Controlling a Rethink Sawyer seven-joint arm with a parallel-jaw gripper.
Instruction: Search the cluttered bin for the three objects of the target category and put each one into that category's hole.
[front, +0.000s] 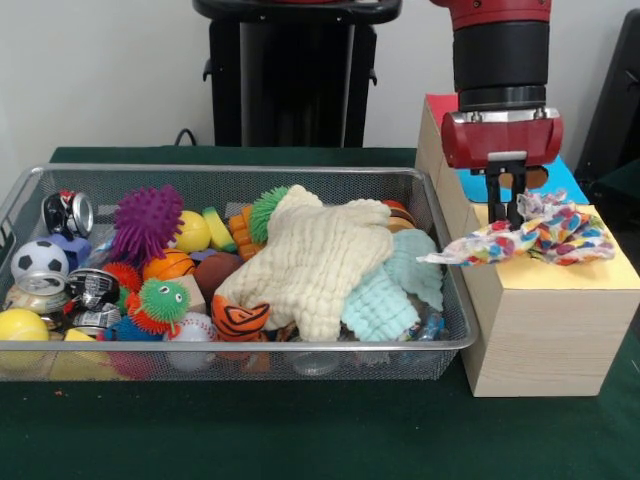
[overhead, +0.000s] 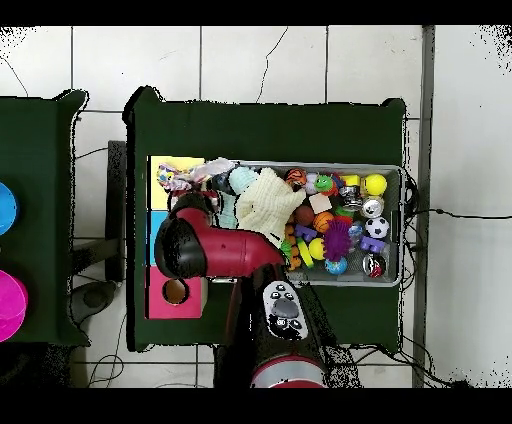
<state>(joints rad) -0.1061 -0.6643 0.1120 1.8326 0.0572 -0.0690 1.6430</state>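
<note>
At right of the front view, your gripper hangs over the yellow-topped box, its fingers pinched on a polka-dot cloth; the cloth drapes across the top, one corner trailing toward the wire bin, seemingly so it can drop into the hole, which it hides; cream cloth lies mid-bin and mint cloth at the bin's right end.

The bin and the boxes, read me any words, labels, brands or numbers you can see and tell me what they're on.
None can be read.
Cans at the bin's end: print too blurred to read.
Jar label: too blurred.
Dotted cloth on the yellow box: only coloured dots, no text.
Gripper: no marking that can be read.
</note>
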